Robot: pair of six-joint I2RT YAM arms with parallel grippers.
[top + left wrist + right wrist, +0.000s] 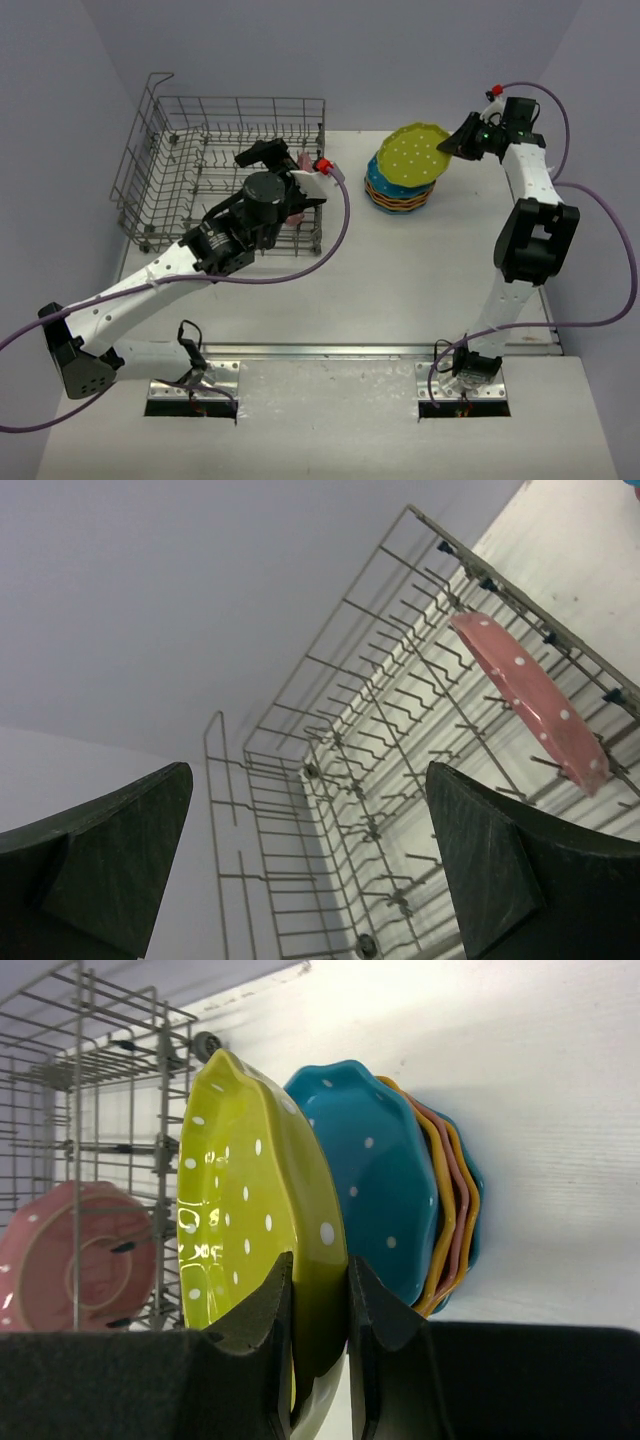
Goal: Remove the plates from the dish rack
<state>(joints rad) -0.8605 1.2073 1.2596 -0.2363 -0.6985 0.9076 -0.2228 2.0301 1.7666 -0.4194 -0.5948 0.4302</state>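
Plate, pink, sole one seen in rack, edge-on ahead-right of left gripper, fingers wide, empty; right gripper pinches green plate over stack.

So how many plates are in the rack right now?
1: a pink plate standing on edge at the right end of the rack, near the open left gripper. From above, the left arm covers part of the rack, so another could be hidden.

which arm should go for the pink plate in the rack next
Left. The left gripper is open over the dish rack, near the pink plate; the right gripper is shut on the yellow-green plate at the stack of plates.
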